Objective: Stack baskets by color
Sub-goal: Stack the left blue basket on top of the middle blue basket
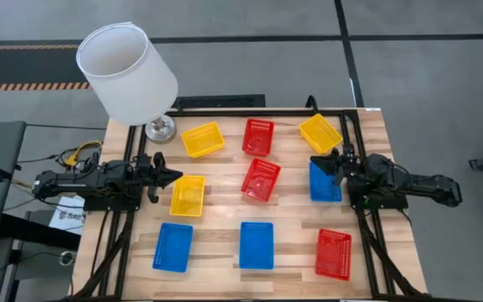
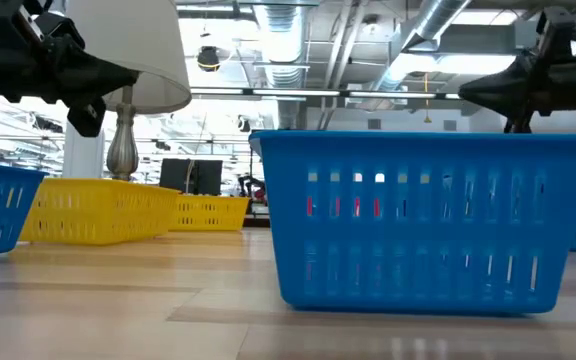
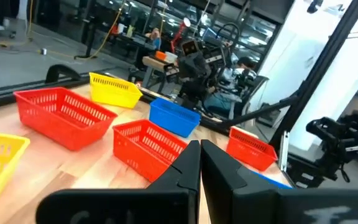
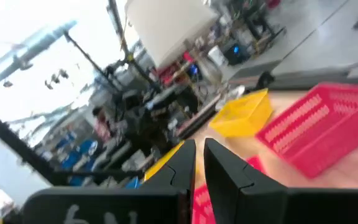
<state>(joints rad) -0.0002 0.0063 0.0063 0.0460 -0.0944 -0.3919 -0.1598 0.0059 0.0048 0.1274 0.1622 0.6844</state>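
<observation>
High view: we count nine baskets spread singly over the worktop [image 1: 225,243], none stacked. Back row: yellow basket [image 1: 202,139], red basket [image 1: 257,136], second yellow basket [image 1: 320,132]. Middle: third yellow basket [image 1: 188,195], second red basket [image 1: 261,179], blue basket [image 1: 324,182]. Front: second blue basket [image 1: 173,247], third blue basket [image 1: 257,245], third red basket [image 1: 334,253]. Left gripper [image 1: 174,177] clenched, empty, beside the middle yellow one. Right gripper [image 1: 317,158] slightly open, empty, above the middle blue one. Lamp [image 1: 128,71] at back left.

Low view: a blue one fills the foreground.

Wrist views: we see only the left fingertips pressed together.
</observation>
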